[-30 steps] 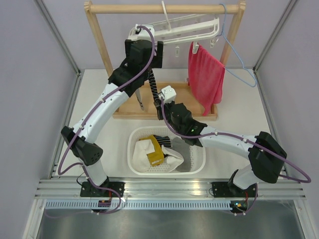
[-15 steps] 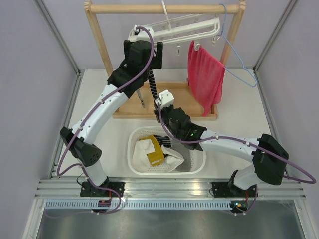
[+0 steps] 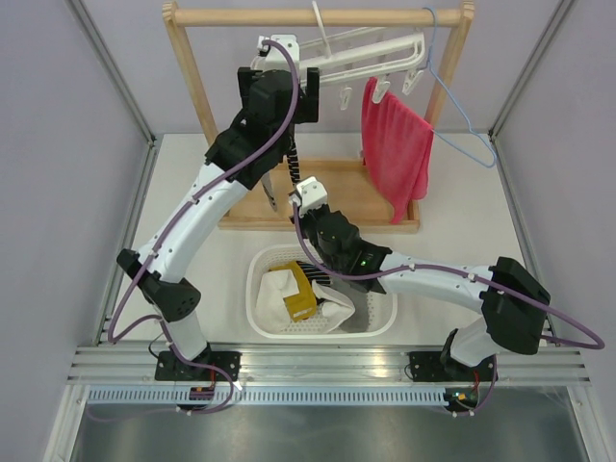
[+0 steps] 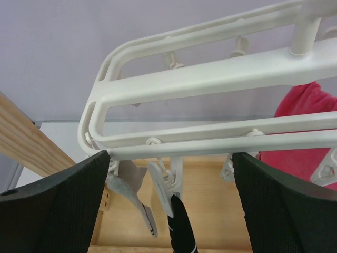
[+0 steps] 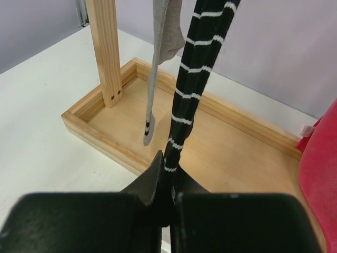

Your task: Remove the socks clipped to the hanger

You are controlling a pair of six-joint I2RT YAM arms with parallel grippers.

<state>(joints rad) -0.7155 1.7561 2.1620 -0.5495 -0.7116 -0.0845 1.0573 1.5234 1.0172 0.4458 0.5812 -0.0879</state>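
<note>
Still under the hanger, the right gripper is pinched shut on the striped sock hanging clipped beneath it. The left gripper is gaping wide, empty, astride the hanger, so a pull looks next.

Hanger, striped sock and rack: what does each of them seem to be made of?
Hanger: probably moulded plastic, white and slightly glossy, with rounded edges and soft highlights.
Striped sock: knit fabric, matte, black with thin white bands; it hangs as a soft, narrow strip.
Rack: light wood, apparently unpainted and matte; grain lines show on the post and the tray.
</note>
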